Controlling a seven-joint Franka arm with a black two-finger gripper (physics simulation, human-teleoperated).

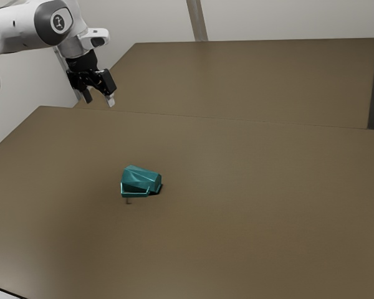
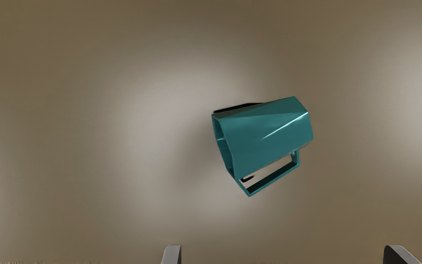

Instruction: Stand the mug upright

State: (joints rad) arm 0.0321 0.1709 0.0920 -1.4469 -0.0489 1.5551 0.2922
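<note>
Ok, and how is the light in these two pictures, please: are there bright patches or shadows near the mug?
In the wrist view, broad pale glows on the table, a sharp bright streak along the mug's side, a soft shadow beside its mouth; in the exterior view, softer light, a small dark shadow by the mug's base.

The exterior view looks down at a slant on the mug (image 1: 137, 180) from the arm's side, standing well back — far enough to take in a broad stretch of tabletop (image 1: 237, 218) around the mug, the wall (image 1: 287, 18) beyond it, and the arm (image 1: 31, 28) with its pincer (image 1: 100, 100). The wrist view looks from the arm's hand down onto the mug, from nearer, with the pincer's tips in sight. Both share the mug — and the tabletop right around it.
</note>
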